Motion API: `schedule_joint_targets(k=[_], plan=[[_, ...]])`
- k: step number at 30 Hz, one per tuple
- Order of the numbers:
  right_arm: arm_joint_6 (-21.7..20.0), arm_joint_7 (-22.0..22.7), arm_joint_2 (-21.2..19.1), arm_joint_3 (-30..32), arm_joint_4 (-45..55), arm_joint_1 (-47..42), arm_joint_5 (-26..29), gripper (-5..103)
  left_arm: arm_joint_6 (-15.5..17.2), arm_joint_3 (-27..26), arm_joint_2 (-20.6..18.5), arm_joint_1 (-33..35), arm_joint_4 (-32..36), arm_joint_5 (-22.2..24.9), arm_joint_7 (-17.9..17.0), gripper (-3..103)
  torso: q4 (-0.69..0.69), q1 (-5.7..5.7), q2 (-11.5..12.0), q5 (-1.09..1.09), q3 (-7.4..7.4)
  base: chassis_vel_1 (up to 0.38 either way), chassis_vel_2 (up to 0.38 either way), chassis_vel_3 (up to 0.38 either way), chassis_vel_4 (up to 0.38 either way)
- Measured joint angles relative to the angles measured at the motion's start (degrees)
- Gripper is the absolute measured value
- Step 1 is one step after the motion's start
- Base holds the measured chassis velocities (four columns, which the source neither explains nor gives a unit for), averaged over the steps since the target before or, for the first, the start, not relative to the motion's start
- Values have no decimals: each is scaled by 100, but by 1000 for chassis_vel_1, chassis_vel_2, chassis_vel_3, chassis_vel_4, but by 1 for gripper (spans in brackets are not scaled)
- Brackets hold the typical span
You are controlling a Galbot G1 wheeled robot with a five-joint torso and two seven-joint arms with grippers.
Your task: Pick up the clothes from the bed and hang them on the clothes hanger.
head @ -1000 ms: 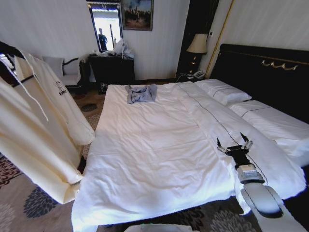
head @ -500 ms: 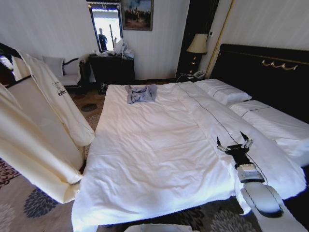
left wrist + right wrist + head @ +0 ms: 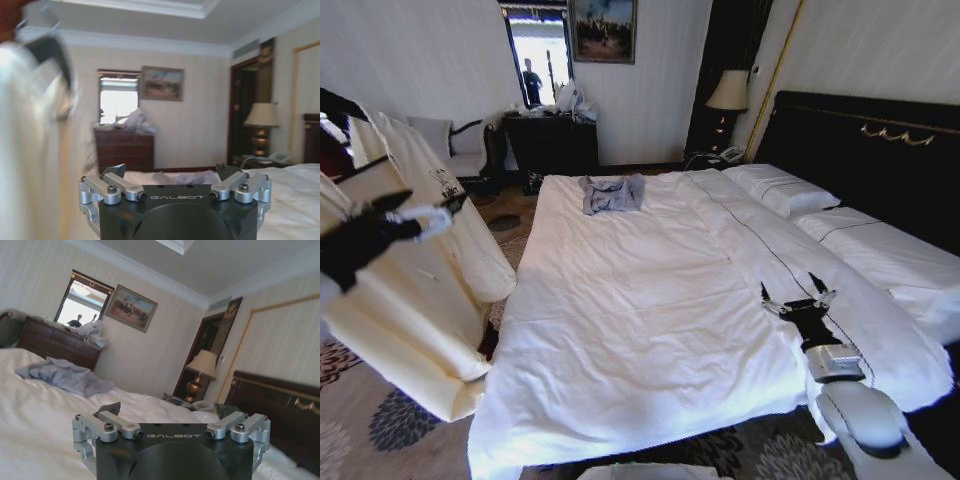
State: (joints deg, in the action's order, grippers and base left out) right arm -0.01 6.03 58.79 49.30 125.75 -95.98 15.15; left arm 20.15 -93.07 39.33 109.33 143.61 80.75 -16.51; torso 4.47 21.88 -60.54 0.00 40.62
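Robe hung at our left, both arms empty.

From the head we see our left gripper (image 3: 420, 208) raised, fingers spread, in front of the clothes (image 3: 415, 300) hanging beside the bed (image 3: 640, 330); our right gripper (image 3: 798, 292) hovers wide open over the sheet. At the left wrist, parted fingers (image 3: 116, 171) sit beside pale cloth. At the right wrist, spread fingers (image 3: 110, 408) face a grey garment (image 3: 65, 377).
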Motion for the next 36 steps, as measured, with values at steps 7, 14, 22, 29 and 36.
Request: schedule_joint_targets(k=[7, 14, 22, 29, 36], plan=[[-41, -150, 45, -48, 192, -258, 398, 100, -733, 1313, 1209, 392, -20, -1971, 695, 100, -4, 0, 0, 0, 0, 0, 0, 0, 0], [-215, -339, 79, -166, 515, -612, 1148, 100, -2308, 2883, 2096, 637, -156, -4437, 1440, 100, -1, -1, 0, 1, 0, 0, 0, 0, 0], [-156, -462, 162, -201, 477, -625, 976, 100, -3628, 3694, 2621, 1144, -853, -5914, 1776, 99, -2, -1, -1, 1, 0, 0, 0, 0, 0], [-24, -567, 207, -192, 414, -598, 609, 100, -4036, 3604, 3000, 1266, -1136, -5785, 1815, 100, -2, -1, 0, 1, 0, 0, 0, 0, 0], [94, -668, 217, -138, 407, -612, 498, 100, -4051, 3620, 3088, 1054, -1178, -5617, 1833, 100, -1, 0, 0, 1, 1, 0, 0, 0, 0]])
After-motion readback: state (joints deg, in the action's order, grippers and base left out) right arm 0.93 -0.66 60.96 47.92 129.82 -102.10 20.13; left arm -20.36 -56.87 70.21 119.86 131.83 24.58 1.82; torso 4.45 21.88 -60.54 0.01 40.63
